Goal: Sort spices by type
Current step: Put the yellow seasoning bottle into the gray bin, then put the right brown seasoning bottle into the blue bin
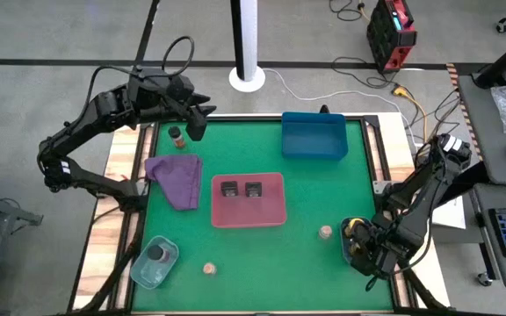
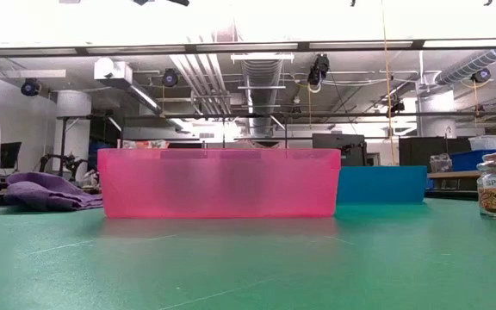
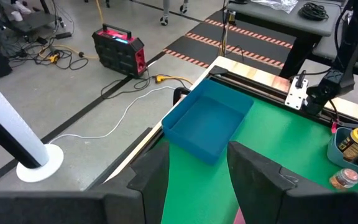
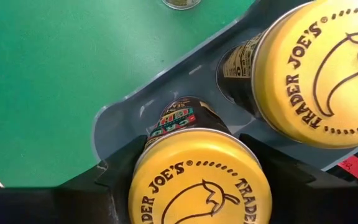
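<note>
My right gripper (image 1: 358, 247) hangs over a grey-blue tray (image 4: 123, 121) at the table's near right corner. It is open around one yellow-capped jar (image 4: 201, 183), and the second yellow-capped jar (image 4: 319, 68) stands beside it in the same tray. My left gripper (image 3: 201, 177) is open in the air near the far left corner, next to a brownish shaker (image 1: 177, 136) standing on the mat. Two black tins (image 1: 241, 189) lie in the red tray (image 1: 271, 215). Another dark shaker (image 1: 157, 254) stands in a grey-blue tray (image 1: 143, 274). Two pale jars (image 1: 325, 232) (image 1: 209, 268) stand on the mat. My right gripper has the yellow-capped jar between its two fingers (image 4: 117, 174), one on each side of the jar's body (image 4: 179, 118) just under the cap. It comes from above, pointing down. The wide cap hides any contact. The jar stands upright with its base in the grey-blue tray.
A purple cloth (image 1: 176, 180) lies left of the red tray. A blue tray (image 1: 314, 138) sits at the far edge. Bare green mat lies between the red tray and the near edge. Wooden table borders run along both sides.
</note>
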`<act>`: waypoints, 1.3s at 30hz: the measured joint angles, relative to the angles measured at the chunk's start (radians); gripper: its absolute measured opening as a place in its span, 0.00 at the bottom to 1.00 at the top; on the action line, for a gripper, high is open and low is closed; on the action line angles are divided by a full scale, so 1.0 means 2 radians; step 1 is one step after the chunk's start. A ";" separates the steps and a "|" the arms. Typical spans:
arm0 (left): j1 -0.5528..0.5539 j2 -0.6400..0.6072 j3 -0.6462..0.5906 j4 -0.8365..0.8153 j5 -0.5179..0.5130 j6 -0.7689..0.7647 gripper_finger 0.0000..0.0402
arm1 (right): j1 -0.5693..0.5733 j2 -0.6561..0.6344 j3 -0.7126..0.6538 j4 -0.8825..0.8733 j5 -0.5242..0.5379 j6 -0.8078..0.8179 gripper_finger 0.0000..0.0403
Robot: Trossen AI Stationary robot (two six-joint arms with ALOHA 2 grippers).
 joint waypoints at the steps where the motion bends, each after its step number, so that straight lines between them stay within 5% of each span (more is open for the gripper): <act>1: 0.000 0.000 0.000 0.000 0.000 0.000 0.36 | 0.000 0.000 0.000 0.000 0.000 0.000 0.59; 13: 0.000 -0.002 0.000 0.000 0.000 0.009 0.36 | 0.000 0.000 0.000 -0.003 -0.004 0.025 0.68; 28: 0.000 -0.003 0.000 0.000 0.000 0.018 0.36 | 0.000 -0.008 0.041 -0.017 -0.073 0.050 0.78; 39: 0.000 -0.003 0.000 -0.001 0.000 0.019 0.36 | 0.000 -0.008 0.150 -0.154 -0.138 0.065 0.73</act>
